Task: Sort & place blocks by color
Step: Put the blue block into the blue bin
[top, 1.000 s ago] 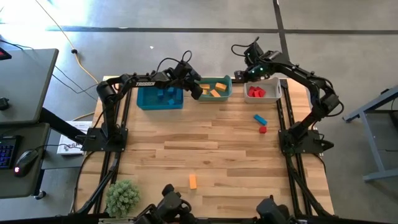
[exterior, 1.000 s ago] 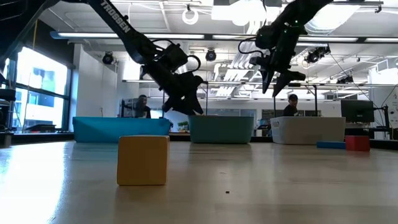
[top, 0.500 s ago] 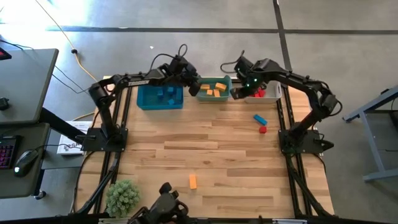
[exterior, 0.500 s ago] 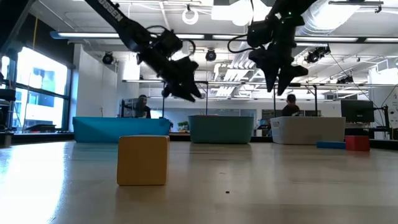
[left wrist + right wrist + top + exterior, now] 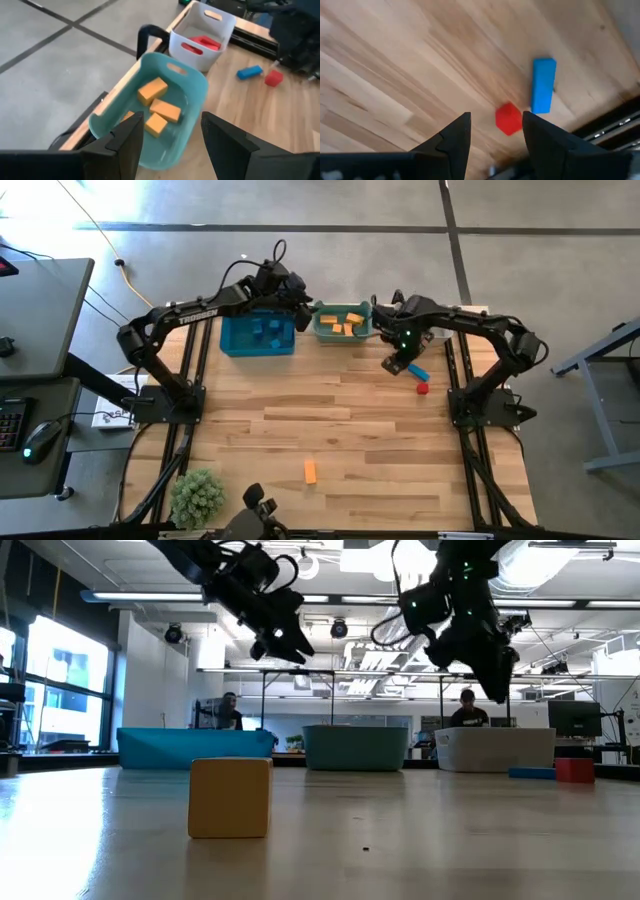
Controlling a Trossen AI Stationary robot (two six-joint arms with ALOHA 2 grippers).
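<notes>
An orange block [image 5: 310, 471] [image 5: 229, 797] lies alone near the table's near edge. A blue bar [image 5: 417, 371] [image 5: 543, 85] and a red cube [image 5: 422, 388] [image 5: 508, 118] lie flat on the wood at the right. My right gripper [image 5: 393, 364] [image 5: 495, 120] hovers open just left of them. My left gripper [image 5: 300, 310] [image 5: 172, 122] is open in the air over the gap between the blue bin [image 5: 258, 335] and the teal bin [image 5: 342, 322], which holds orange blocks [image 5: 157, 107]. Red blocks [image 5: 202, 44] lie in the white bin [image 5: 202, 35].
The three bins stand in a row along the far edge; blue blocks [image 5: 268, 332] lie in the blue one. A green plant [image 5: 197, 497] sits at the near left corner. Bare wood [image 5: 330, 410] spreads across the middle. People show in the room behind [image 5: 467, 710].
My right gripper has swung from over the white bin toward the near edge and come down toward the blue bar and red cube. My left gripper has risen and drawn back from the teal bin toward the far left. No block has moved.
</notes>
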